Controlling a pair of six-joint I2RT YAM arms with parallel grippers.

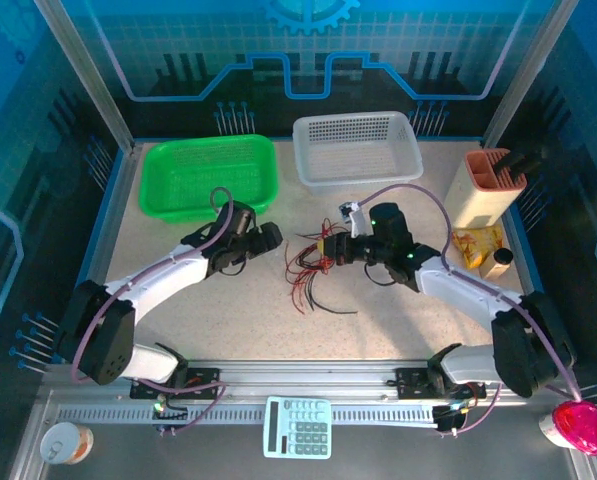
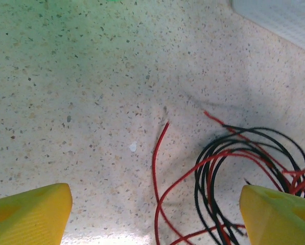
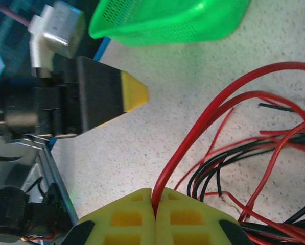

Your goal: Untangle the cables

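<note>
You have the cables (image 1: 313, 265) lying on the surface (image 1: 398, 325) near its middle, between your two grippers. The left gripper (image 1: 274, 240) sits just to their left. The right gripper (image 1: 330, 250) is at their right edge, with one strand caught between its fingertips. Behind them, along the far edge, the left basket (image 1: 210, 178) and the right basket (image 1: 356, 148) sit side by side. A utensil holder (image 1: 488, 185) stands at the far right. On the near rail (image 1: 378, 412), a calculator (image 1: 298, 427) lies about midway along.
</note>
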